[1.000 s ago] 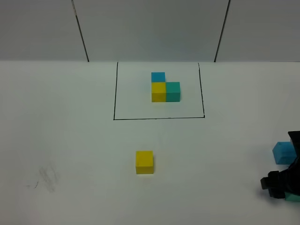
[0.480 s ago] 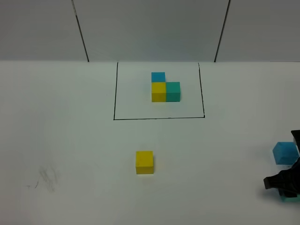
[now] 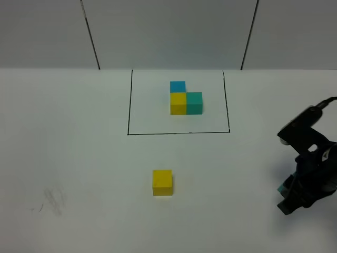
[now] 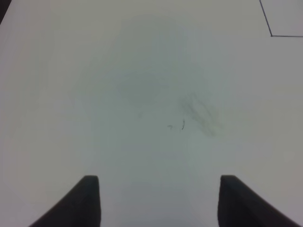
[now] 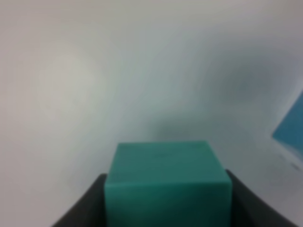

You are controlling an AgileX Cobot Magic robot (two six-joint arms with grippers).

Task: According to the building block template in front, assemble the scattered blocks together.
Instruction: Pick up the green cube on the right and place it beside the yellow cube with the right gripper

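Observation:
The building block template (image 3: 184, 99), a blue, yellow and teal L inside a black drawn rectangle, lies at the back middle. One scattered block, the yellow cube (image 3: 162, 182), sits alone in front of it. My right gripper (image 3: 287, 197) is at the right edge of the table, shut on the teal-green cube (image 5: 168, 182). In the right wrist view a corner of the sky blue cube (image 5: 291, 132) shows beside it; in the exterior view the arm hides that cube. My left gripper (image 4: 161, 203) stands open over bare table, its fingers (image 4: 88, 198) wide apart.
Faint pencil smudges (image 3: 52, 200) mark the white table at the front left. A corner of the black rectangle line (image 4: 271, 33) shows in the left wrist view. Grey wall panels stand behind the table.
My right gripper has shut on the teal-green cube and the arm has come further into view, up and to the left. The blue cube is now hidden behind it.

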